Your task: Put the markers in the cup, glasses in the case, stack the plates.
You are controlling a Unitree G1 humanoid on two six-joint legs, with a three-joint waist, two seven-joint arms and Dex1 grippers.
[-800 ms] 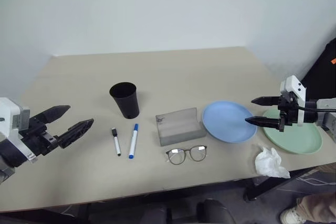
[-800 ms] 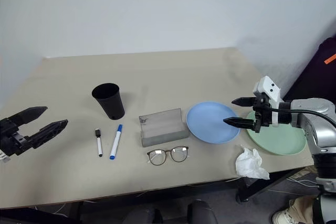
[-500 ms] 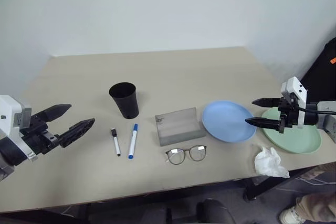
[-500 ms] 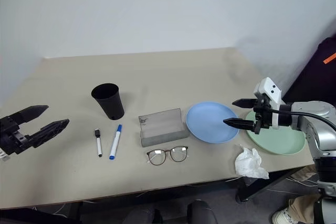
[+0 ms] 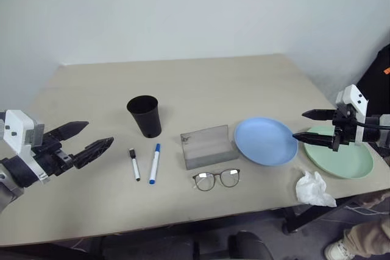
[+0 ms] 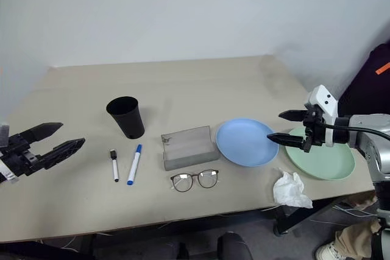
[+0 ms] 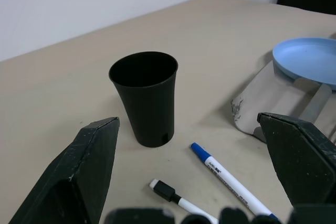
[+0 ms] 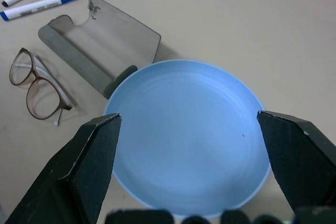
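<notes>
On the beige table (image 5: 201, 83), taking the grey frosted case (image 5: 209, 147) as landmark, the head views show nothing of the task done: the black cup (image 5: 145, 115) stands empty to its left, the blue-capped marker (image 5: 155, 163) and black-capped marker (image 5: 133, 164) lie side by side left of the case, the glasses (image 5: 217, 179) lie just in front of it, and the light blue plate (image 5: 265, 141) and mint green plate (image 5: 339, 152) sit apart to its right, unstacked, a crumpled tissue (image 5: 314, 189) in front of them. The left gripper (image 5: 81, 139) hangs spread and empty, well left of the case. The right gripper (image 5: 309, 125) hangs released, gripping nothing, its fingertips over the blue plate's right rim; compared with the earlier frames it has drawn slightly rightward. The left wrist view looks between wide fingers (image 7: 86, 169) at cup and markers. The right wrist view frames the blue plate between parted fingers (image 8: 94, 158), the case beyond standing open.
</notes>
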